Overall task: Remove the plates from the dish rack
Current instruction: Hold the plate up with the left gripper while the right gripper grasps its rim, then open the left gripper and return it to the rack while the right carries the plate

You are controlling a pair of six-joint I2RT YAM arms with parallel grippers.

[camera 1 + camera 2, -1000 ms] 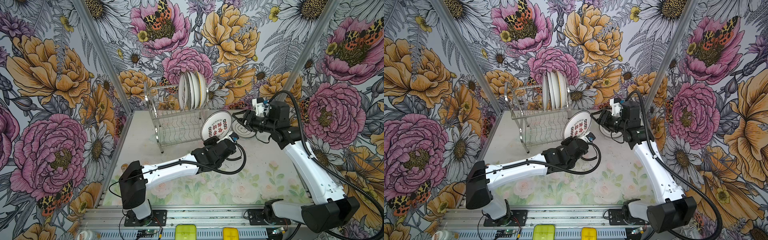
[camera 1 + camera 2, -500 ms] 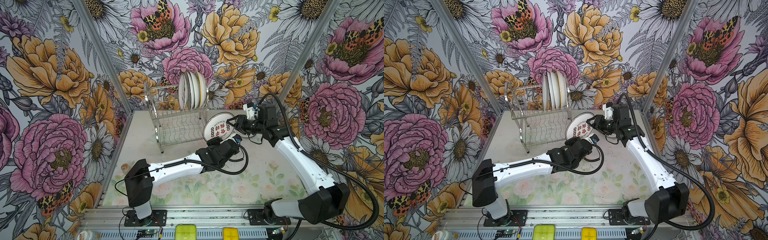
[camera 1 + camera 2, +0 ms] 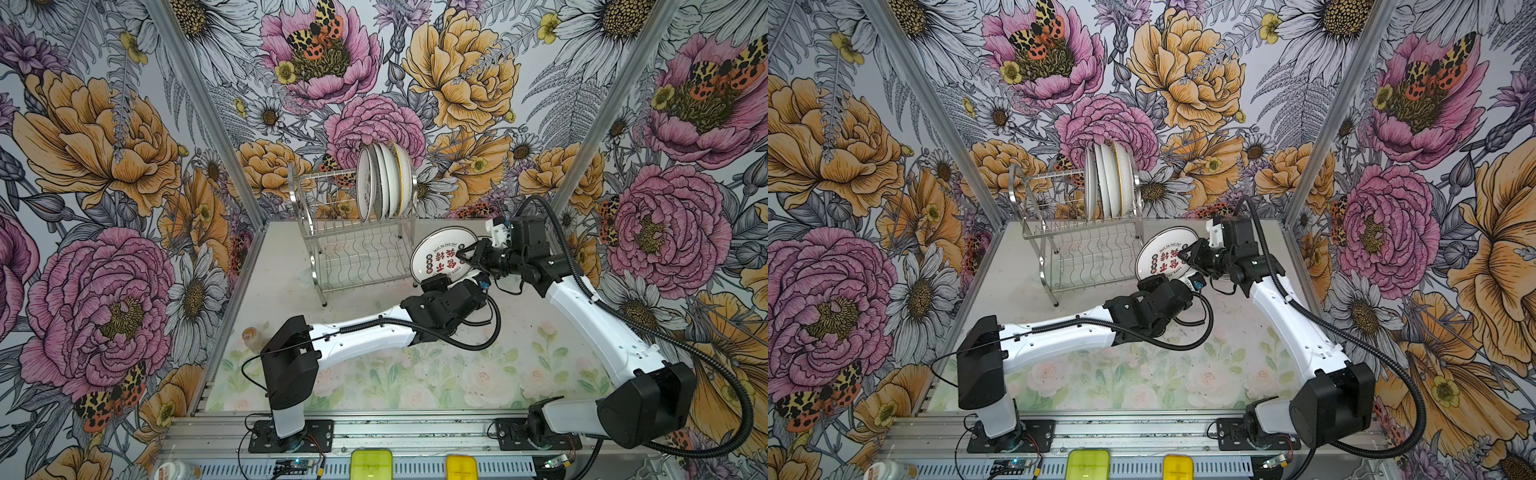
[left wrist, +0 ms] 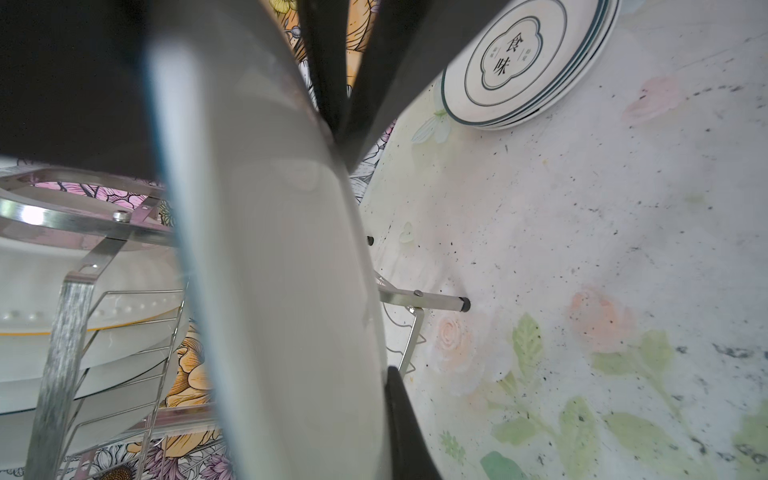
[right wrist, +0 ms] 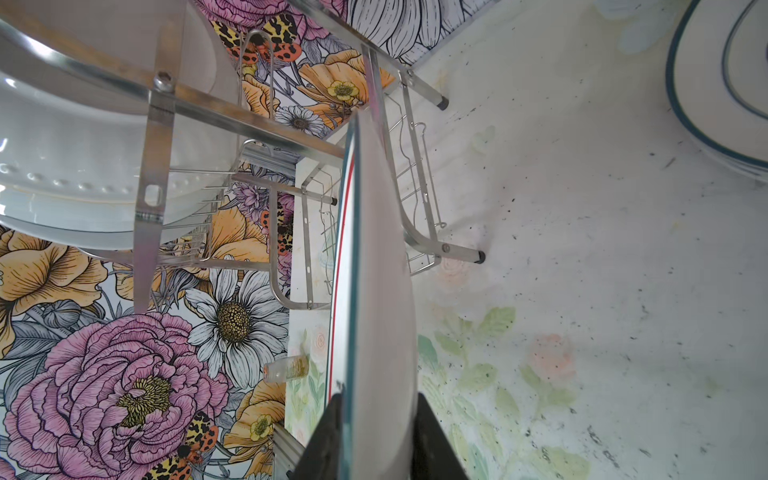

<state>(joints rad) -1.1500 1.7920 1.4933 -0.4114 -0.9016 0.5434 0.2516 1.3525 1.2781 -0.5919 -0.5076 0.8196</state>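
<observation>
The white round plate with red characters (image 3: 432, 254) stands on edge, its lower rim clamped in my left pincer (image 3: 433, 280), its right rim between the closing fingers of my right pincer (image 3: 461, 254).

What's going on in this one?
The left arm has hold of one plate with red characters, which stands on edge beside the rack. The left claw is shut on its lower edge and the right claw is closing on its right rim, so this looks like a hand-over. About four other plates stand in the rack's upper tier. A stack of plates lies flat on the table.
</observation>
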